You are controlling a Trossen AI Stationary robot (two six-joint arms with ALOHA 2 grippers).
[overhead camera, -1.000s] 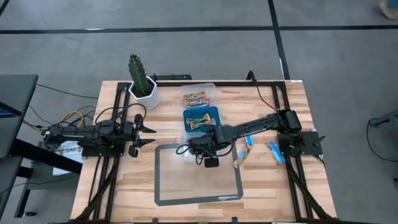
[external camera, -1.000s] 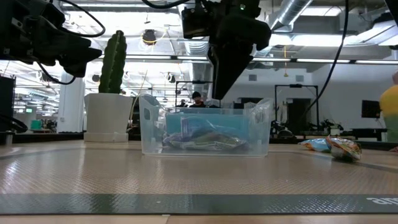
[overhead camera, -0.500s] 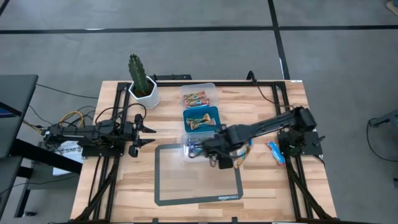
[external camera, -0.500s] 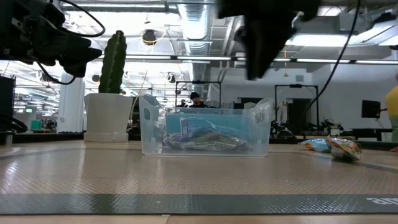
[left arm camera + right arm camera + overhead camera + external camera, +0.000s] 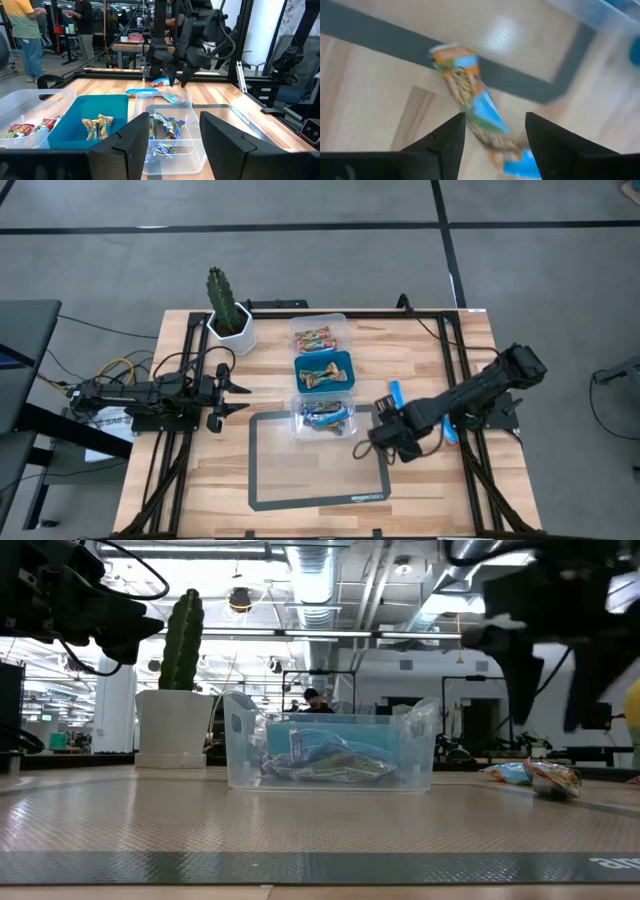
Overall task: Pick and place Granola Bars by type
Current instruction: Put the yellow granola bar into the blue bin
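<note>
My right gripper (image 5: 385, 442) hangs open over the grey mat's right border, fingers pointing down. Below it a blue-and-orange granola bar (image 5: 470, 95) lies flat across the mat's border, touching neither finger. Two blue bars (image 5: 395, 395) (image 5: 445, 425) lie on the wood nearby. Three tubs stand in a row: a far clear tub (image 5: 318, 335) with red-and-green bars, a blue tub (image 5: 323, 370) with brown-gold bars, and a near clear tub (image 5: 323, 417) with blue bars. My left gripper (image 5: 235, 397) waits open and level at the table's left.
A potted cactus (image 5: 230, 325) stands at the far left corner. Black frame rails (image 5: 455, 350) run along the table's sides. Bare wood lies near the front edge, below the mat.
My right gripper has swung from above the near clear tub toward the table's right and near edges, sinking a little and rolling. It now stands over the loose bars. Its fingers are wider apart in the low view than before. The tubs and bars have kept still.
</note>
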